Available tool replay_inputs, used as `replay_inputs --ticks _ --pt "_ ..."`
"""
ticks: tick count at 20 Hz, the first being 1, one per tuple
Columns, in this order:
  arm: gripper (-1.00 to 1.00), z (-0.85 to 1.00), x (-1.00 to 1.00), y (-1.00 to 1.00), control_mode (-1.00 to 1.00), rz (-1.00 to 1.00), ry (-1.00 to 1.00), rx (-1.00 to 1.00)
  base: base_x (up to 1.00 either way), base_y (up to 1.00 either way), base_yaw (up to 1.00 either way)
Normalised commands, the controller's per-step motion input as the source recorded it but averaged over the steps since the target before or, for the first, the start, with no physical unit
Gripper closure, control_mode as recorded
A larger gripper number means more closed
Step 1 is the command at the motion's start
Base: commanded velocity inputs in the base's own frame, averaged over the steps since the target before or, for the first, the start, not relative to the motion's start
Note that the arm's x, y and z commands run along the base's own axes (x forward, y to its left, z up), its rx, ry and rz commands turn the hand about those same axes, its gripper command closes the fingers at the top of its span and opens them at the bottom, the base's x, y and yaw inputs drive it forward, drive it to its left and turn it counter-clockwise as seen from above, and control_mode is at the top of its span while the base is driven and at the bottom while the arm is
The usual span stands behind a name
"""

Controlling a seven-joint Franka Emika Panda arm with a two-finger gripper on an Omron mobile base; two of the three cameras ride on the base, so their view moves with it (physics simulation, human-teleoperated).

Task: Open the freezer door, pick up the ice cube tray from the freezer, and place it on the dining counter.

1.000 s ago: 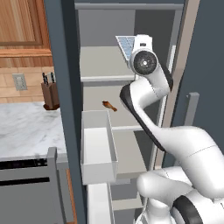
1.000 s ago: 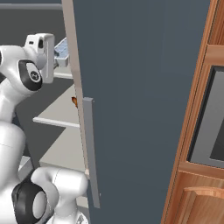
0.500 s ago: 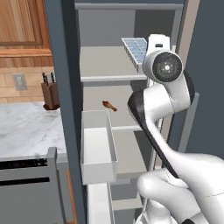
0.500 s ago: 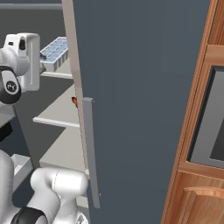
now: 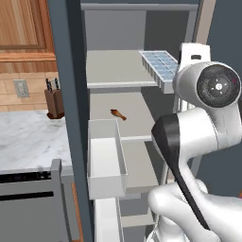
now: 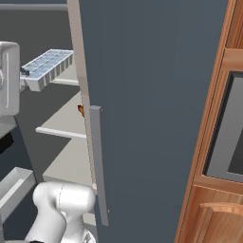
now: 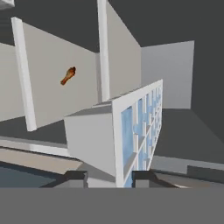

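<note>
The freezer door (image 5: 61,94) stands swung open at the left, a white bin (image 5: 106,158) on its inner side. Inside the freezer (image 5: 113,28) pale shelves run one above the other. My gripper (image 6: 26,75) is shut on the near end of the ice cube tray (image 6: 47,65), a white tray with pale blue cells. The ice cube tray (image 5: 160,68) hangs level in the air above the front right of the top shelf. In the hand view the ice cube tray (image 7: 131,127) stretches away from my gripper (image 7: 110,177), one fingertip on each side. The dining counter is out of view.
A small brown food item (image 5: 118,114) lies on the second shelf. A plain dark grey door (image 6: 152,95) with a bar handle (image 6: 97,161) stands shut right of the freezer. To the left, a marble worktop (image 5: 28,137) carries a knife block (image 5: 54,99). Wooden cabinets (image 6: 218,209) rise at far right.
The hand has drawn back out of the freezer toward the base with the tray in its grip. In the left base view it has moved right and a little down.
</note>
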Motion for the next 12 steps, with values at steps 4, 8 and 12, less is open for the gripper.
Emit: replay_inputs --ticks 4,8,12 --pt "1.00 0.03 -1.00 0.00 -1.00 0.00 0.00 0.00 0.00 0.00 0.00" --pt "1.00 0.00 -0.79 -0.22 -1.00 0.00 0.04 0.00 0.00 0.00 0.00" --pt "1.00 0.00 -0.64 -0.34 1.00 0.00 0.03 0.00 -0.25 -0.14 0.00"
